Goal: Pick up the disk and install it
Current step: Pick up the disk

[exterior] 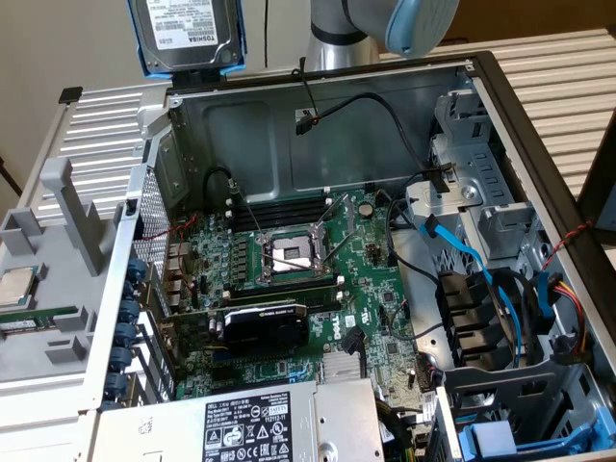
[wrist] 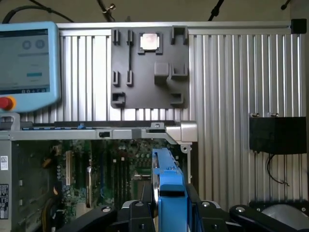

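Disk hung above the open case, at the exterior view's left, well clear of the board. Fingers were clamped on its blue carrier, one each side. Judged stiff, fairly heavy and shock-sensitive. The plastic frame appeared the proper hold, not the labelled face.

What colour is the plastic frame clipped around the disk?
Bright blue. The frame on the disk shows best in the wrist view.
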